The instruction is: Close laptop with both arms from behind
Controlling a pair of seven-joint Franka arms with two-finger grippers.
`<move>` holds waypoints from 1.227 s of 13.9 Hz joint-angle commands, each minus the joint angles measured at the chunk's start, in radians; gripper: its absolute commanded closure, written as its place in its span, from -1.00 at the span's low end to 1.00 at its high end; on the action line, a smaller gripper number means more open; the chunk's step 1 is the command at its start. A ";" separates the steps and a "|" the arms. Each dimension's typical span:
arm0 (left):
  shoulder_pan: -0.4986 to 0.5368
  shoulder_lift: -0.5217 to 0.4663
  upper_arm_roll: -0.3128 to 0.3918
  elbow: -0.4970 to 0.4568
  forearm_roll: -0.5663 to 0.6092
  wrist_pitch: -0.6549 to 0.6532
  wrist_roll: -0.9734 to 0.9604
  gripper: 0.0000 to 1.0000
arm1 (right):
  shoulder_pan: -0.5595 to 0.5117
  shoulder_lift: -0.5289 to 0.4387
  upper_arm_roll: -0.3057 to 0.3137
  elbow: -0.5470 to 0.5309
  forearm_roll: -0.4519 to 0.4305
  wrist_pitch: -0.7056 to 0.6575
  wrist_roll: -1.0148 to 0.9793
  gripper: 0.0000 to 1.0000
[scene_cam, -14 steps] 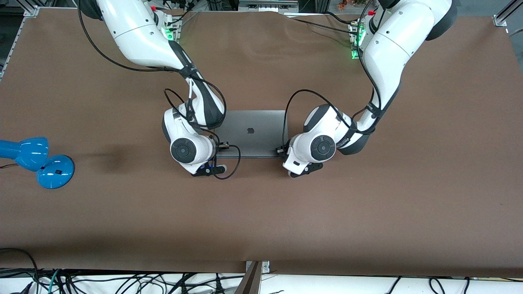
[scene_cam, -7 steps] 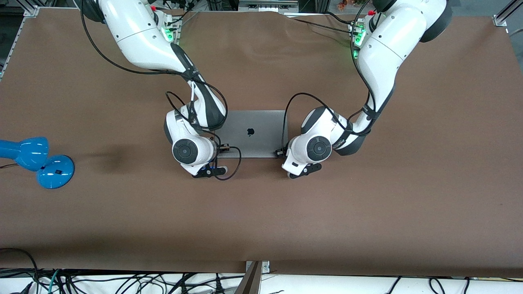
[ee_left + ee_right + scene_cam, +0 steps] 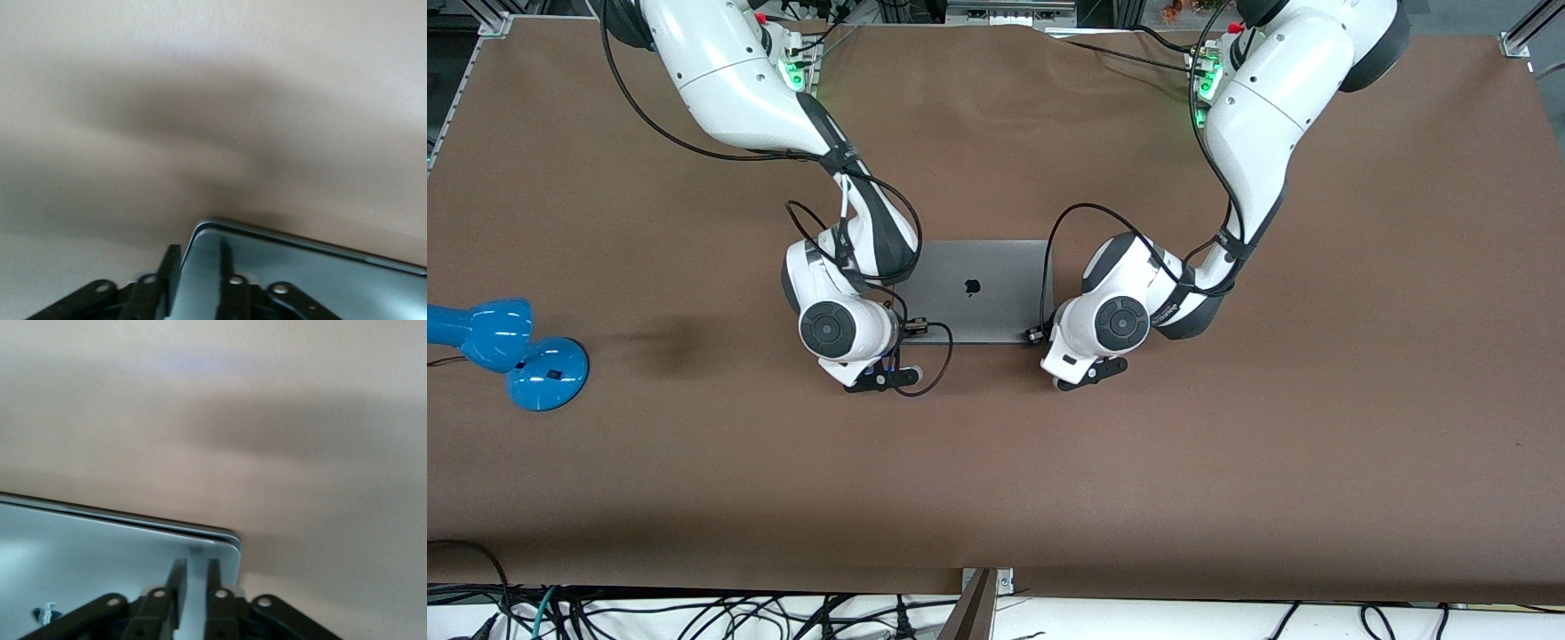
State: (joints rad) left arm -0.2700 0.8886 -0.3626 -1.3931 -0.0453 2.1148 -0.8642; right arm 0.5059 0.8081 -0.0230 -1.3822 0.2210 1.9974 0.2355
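Broadly open on every side of the table (image 3: 1227,462): wide bare brown cloth toward the front camera and toward both ends, with only a blue desk lamp (image 3: 516,351) at the right arm's end, cut off by the picture edge. Next along, the right arm (image 3: 729,80), reaching down from its base to the laptop's corner nearer the front camera at that arm's end. Right gripper (image 3: 195,563) low over that corner of the lid, fingers (image 3: 177,583) a narrow slit apart, clasping nothing; contact of tips with metal impossible to tell. Between the two wrists, at the table's middle, the laptop (image 3: 983,293), lying flat, lid down with logo upward, a thin seam along its edge in the right wrist view. Then the left arm (image 3: 1272,98), bent down to the lid's camera-ward corner at its own end. Left gripper (image 3: 197,248) over that rounded corner, fingers (image 3: 171,273) somewhat wider apart, one over the lid and one just off its side edge, gripping nothing. From the front, both grippers largely hidden under the white wrists.
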 commanded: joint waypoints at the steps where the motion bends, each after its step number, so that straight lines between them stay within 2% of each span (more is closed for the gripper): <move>1: 0.018 -0.062 0.001 0.011 0.033 -0.059 -0.004 -1.00 | -0.003 -0.084 0.000 0.009 -0.017 -0.020 0.015 -1.00; 4: 0.037 -0.155 0.001 -0.001 0.033 -0.156 0.019 -1.00 | -0.003 -0.159 -0.058 0.009 -0.012 -0.080 0.011 -1.00; 7: 0.057 -0.267 0.001 -0.009 0.033 -0.258 0.048 -1.00 | -0.003 -0.219 -0.147 0.009 -0.006 -0.150 0.007 -1.00; 11: 0.153 -0.399 0.001 -0.009 0.033 -0.400 0.160 -1.00 | -0.003 -0.263 -0.276 0.009 -0.011 -0.273 -0.021 -1.00; 14: 0.210 -0.482 0.002 -0.035 0.085 -0.456 0.243 -1.00 | -0.030 -0.283 -0.328 0.014 -0.002 -0.304 -0.128 -1.00; 17: 0.247 -0.575 0.005 -0.081 0.128 -0.498 0.341 -1.00 | -0.093 -0.338 -0.336 0.015 -0.009 -0.350 -0.220 -1.00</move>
State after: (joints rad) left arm -0.0430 0.4080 -0.3558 -1.3915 0.0516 1.6292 -0.5938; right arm 0.4518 0.5348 -0.3683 -1.3539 0.2196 1.6716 0.0607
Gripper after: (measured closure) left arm 0.000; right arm 0.000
